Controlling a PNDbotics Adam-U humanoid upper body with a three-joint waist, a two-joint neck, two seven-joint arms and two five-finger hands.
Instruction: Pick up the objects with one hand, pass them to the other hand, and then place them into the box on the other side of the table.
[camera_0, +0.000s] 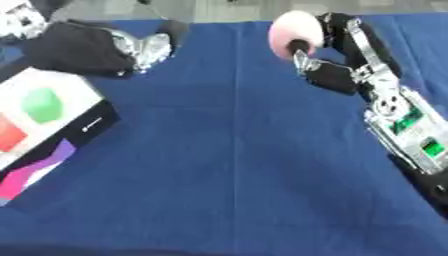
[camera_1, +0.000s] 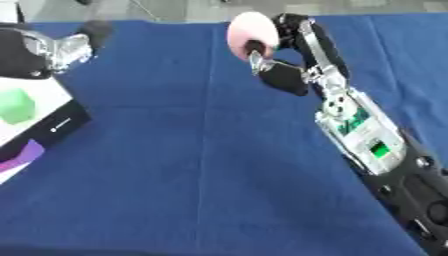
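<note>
My right hand (camera_0: 331, 70) is shut on a pale pink round object (camera_0: 291, 31), holding it above the far middle of the blue table. My left hand (camera_0: 131, 50) hovers at the far left, above the box's far corner, its fingers open with nothing in them. The white box (camera_0: 74, 102) with a black side sits at the left edge. Inside it lie a green block (camera_0: 42, 105) and a red object (camera_0: 9, 134).
A blue cloth (camera_0: 227, 165) covers the whole table and has a crease running down its middle. My right forearm (camera_0: 407, 127) stretches along the right side. The floor shows beyond the table's far edge.
</note>
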